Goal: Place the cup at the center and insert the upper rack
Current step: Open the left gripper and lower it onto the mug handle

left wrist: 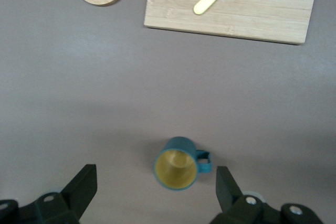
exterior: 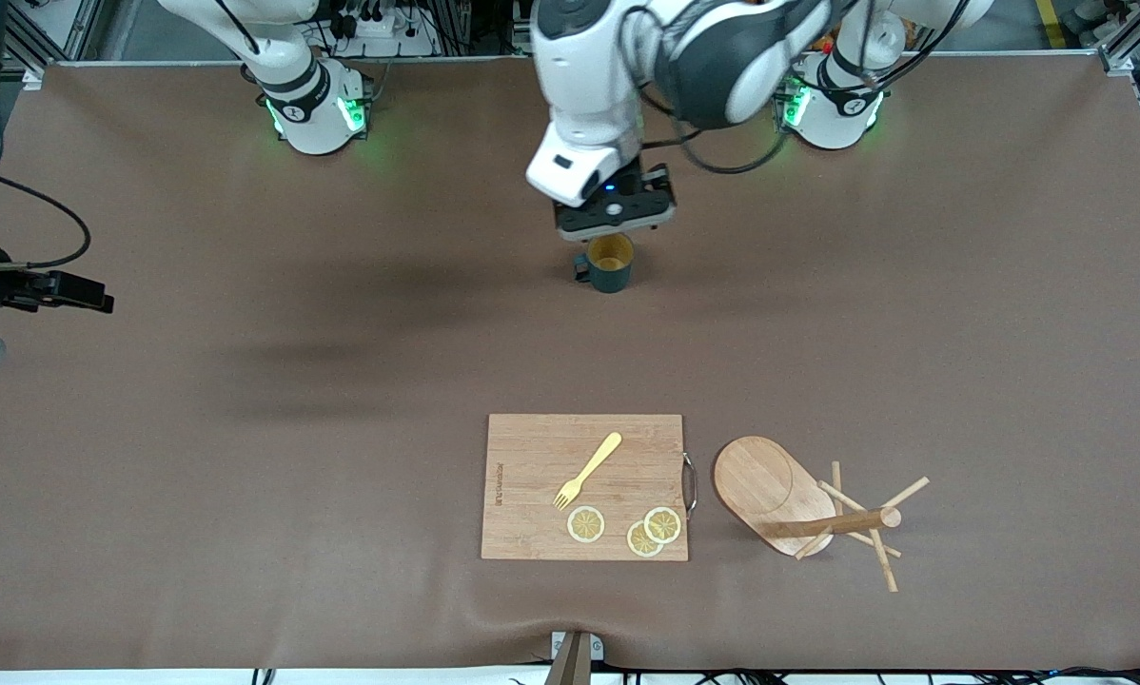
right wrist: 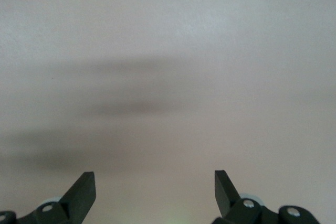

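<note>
Cup (exterior: pixel 611 261) stood upright on the bench (exterior: pixel 246 476), handle toward the right arm's end, directly beneath the left claw (left wrist: pixel 156 190), whose fingers (left wrist: pixel 81 187) were spread wide and clear of it. Rack (exterior: pixel 798 504) stood upright on its base at 5 o'clock from the cup, nearer the front camera, just beside the board (exterior: pixel 584 486) carrying a fork (exterior: pixel 587 470) and lemon slices (exterior: pixel 627 528). Right claw (right wrist: pixel 155 190) waited, spread and empty, over bare bench.
</note>
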Robot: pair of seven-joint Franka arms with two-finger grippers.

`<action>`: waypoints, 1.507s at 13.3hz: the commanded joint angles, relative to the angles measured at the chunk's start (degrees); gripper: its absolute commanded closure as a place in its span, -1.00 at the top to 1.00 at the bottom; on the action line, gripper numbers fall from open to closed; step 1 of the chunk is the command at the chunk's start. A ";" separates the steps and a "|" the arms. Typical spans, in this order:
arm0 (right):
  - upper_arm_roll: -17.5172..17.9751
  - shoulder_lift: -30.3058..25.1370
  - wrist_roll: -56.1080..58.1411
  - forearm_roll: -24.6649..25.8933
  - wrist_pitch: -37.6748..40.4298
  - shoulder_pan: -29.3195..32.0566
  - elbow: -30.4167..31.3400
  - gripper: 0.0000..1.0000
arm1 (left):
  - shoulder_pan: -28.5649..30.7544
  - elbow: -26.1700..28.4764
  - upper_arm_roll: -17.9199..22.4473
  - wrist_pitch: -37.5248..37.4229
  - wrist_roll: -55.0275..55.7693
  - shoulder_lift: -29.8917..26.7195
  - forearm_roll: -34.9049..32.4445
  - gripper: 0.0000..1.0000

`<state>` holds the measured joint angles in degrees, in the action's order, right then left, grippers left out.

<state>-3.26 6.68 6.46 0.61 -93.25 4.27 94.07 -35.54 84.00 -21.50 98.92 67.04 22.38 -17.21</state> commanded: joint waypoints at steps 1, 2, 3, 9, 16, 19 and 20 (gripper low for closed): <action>0.71 -8.26 0.39 0.19 -3.43 0.04 9.11 1.00 | -4.96 -3.58 0.67 1.79 6.77 5.12 -4.40 1.00; 0.80 -8.26 0.39 0.10 -3.34 -0.13 8.68 1.00 | -6.45 -3.58 0.76 3.02 8.88 6.18 -5.45 1.00; 1.06 -8.00 0.39 0.10 -3.25 -0.40 7.72 1.00 | -8.04 -3.58 0.76 3.99 10.90 7.23 -6.94 1.00; 0.53 -6.51 0.57 0.10 3.22 -0.41 -4.22 1.00 | -17.35 -3.40 0.84 6.81 32.24 17.16 -21.80 1.00; 0.97 -5.98 0.48 0.19 1.95 -1.89 -6.27 1.00 | -23.95 2.47 0.93 6.02 54.83 19.20 -29.80 1.00; 0.97 -5.98 0.92 0.80 -0.09 -1.98 -6.44 1.00 | -24.31 7.57 0.93 5.84 64.60 19.20 -36.39 1.00; 0.97 -5.98 0.92 0.89 -0.18 -1.98 -6.71 1.00 | -24.49 8.63 0.93 5.84 64.80 19.28 -36.75 1.00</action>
<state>-2.20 0.22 6.52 0.58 -93.66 2.39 89.03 -59.82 89.84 -21.02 105.02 129.11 42.33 -51.48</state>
